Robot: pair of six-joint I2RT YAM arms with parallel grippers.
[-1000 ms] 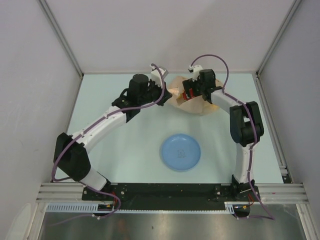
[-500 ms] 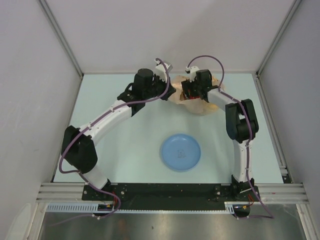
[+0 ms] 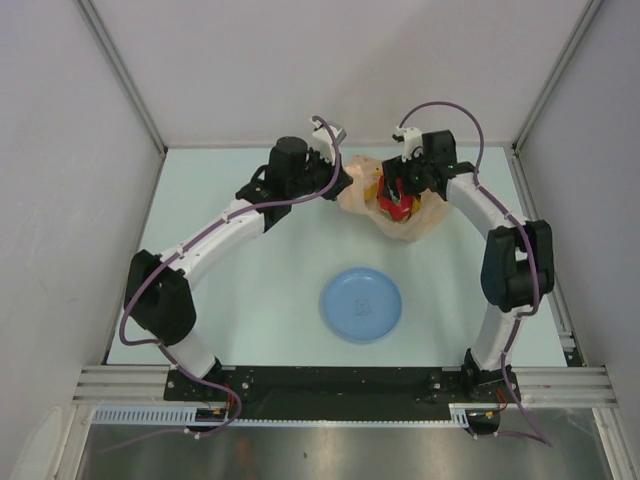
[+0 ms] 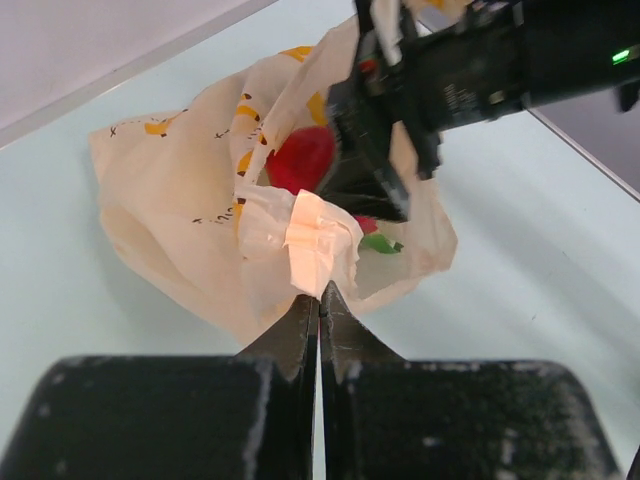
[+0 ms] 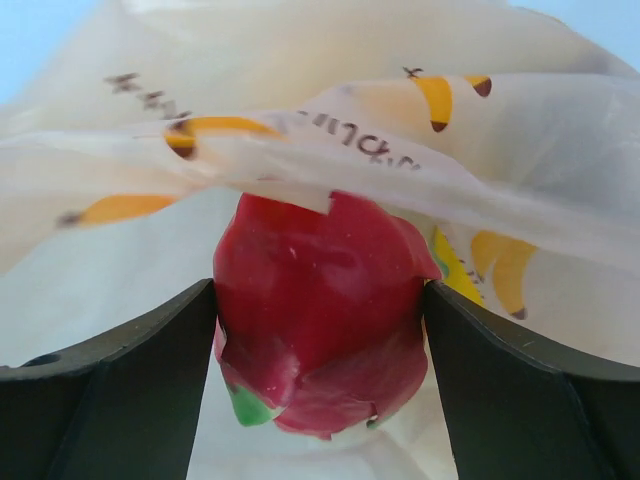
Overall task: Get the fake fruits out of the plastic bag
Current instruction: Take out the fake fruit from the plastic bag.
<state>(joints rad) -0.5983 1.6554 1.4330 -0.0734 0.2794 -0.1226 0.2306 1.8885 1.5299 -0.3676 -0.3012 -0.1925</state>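
The peach-orange plastic bag (image 3: 400, 215) lies at the back middle of the table. My left gripper (image 3: 340, 183) is shut on a fold of the bag's left edge (image 4: 318, 245) and holds it up. My right gripper (image 3: 396, 200) is shut on the red-pink dragon fruit (image 5: 318, 310), which has green tips and fills the gap between both fingers. The fruit shows at the bag's mouth (image 3: 397, 205) and in the left wrist view (image 4: 300, 158) under the right arm's gripper. Bag film (image 5: 330, 150) drapes over the fruit's top. Some yellow fruit shows beside it in the bag.
A round blue plate (image 3: 361, 304) sits on the pale table in front of the bag, between the two arms. White walls close in the back and both sides.
My right gripper has pulled back toward the near right and lifted the dragon fruit into the bag's opening. My left arm reached in to the bag's left edge and stays there.
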